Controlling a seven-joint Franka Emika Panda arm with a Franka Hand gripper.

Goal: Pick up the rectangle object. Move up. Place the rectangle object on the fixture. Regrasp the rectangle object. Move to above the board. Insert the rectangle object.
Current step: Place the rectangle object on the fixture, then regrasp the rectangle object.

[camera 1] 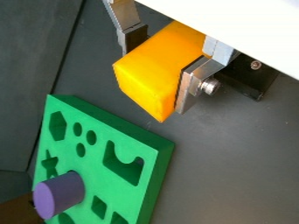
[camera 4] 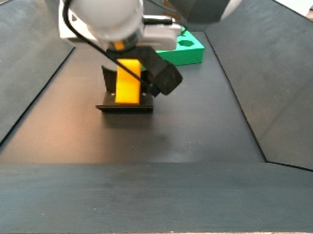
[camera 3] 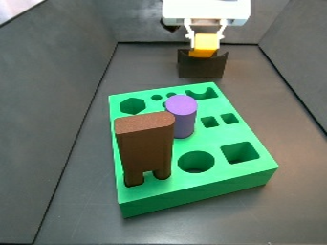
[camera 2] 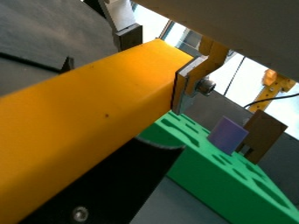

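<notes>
Above the fixture (camera 3: 202,64), near the far edge of the bench, the gripper (camera 3: 205,36) is clamped on the rectangle object (camera 3: 205,44), whose lower end sits in the fixture's notch. Both wrist views show a silver finger (camera 1: 193,80) pressed against the orange-yellow block. Nearer, the board (camera 3: 236,174) carries a brown block (camera 3: 143,145) and a purple cylinder (camera 3: 182,115).

Purple cylinder (camera 3: 182,115) behind brown block (camera 3: 144,145), not touching
</notes>
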